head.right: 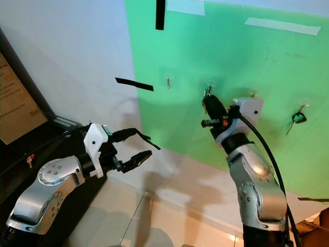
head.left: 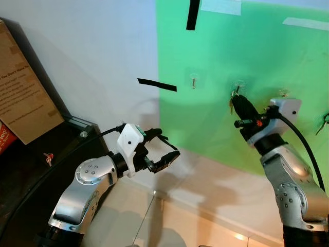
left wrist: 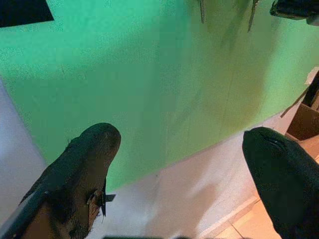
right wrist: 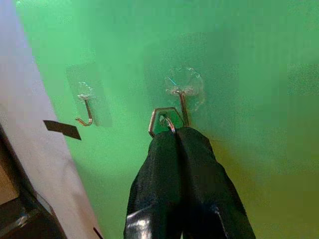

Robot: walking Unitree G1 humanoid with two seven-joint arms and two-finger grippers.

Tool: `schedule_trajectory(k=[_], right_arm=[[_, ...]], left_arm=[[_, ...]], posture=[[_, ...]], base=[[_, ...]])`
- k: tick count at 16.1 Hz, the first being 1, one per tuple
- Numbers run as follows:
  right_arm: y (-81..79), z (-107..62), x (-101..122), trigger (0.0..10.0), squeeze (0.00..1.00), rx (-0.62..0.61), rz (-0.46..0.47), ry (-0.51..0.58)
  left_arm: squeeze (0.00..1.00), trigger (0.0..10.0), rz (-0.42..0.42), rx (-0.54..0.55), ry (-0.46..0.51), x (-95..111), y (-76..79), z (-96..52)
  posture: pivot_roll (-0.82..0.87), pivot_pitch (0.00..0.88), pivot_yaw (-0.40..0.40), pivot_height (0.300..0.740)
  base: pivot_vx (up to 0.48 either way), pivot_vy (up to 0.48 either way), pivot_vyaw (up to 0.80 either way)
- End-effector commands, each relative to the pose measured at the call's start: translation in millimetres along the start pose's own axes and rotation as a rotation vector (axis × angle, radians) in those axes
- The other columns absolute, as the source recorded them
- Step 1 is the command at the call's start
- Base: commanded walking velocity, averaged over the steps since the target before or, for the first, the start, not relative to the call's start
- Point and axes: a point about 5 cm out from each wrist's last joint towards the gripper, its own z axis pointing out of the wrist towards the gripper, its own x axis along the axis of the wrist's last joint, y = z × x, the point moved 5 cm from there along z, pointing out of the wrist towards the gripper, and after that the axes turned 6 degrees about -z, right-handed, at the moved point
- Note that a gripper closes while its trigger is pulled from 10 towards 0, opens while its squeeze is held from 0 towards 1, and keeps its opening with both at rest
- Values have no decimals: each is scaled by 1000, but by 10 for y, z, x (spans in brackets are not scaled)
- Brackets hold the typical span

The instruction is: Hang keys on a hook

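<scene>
At the hook (right wrist: 183, 97) on the green board (head.left: 247, 77), right gripper (right wrist: 175, 132) pinches the key ring (right wrist: 163, 119) just beside it, left gripper (head.left: 165, 149) gapes wide, empty, well below-left.

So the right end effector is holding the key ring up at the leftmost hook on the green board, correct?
Not the leftmost. The right end effector holds the key ring at the second hook from the left; the leftmost hook hangs bare beside it, as the right wrist view shows.
</scene>
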Motion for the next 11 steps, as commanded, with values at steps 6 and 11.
schedule_trajectory(k=[6, 11], right_arm=[[286, 31, -56, 10000, 0, -159, 115, -37], [378, -53, -352, 10000, 0, -201, 119, -189]], left_arm=[[0, 10000, 9, -17, 3, 47, 41, -14], [0, 10000, 8, -22, -4, 45, 45, -15]], posture=[[-65, 0, 61, 740], [-66, 0, 65, 740]], base=[[0, 0, 0], [0, 0, 0]])
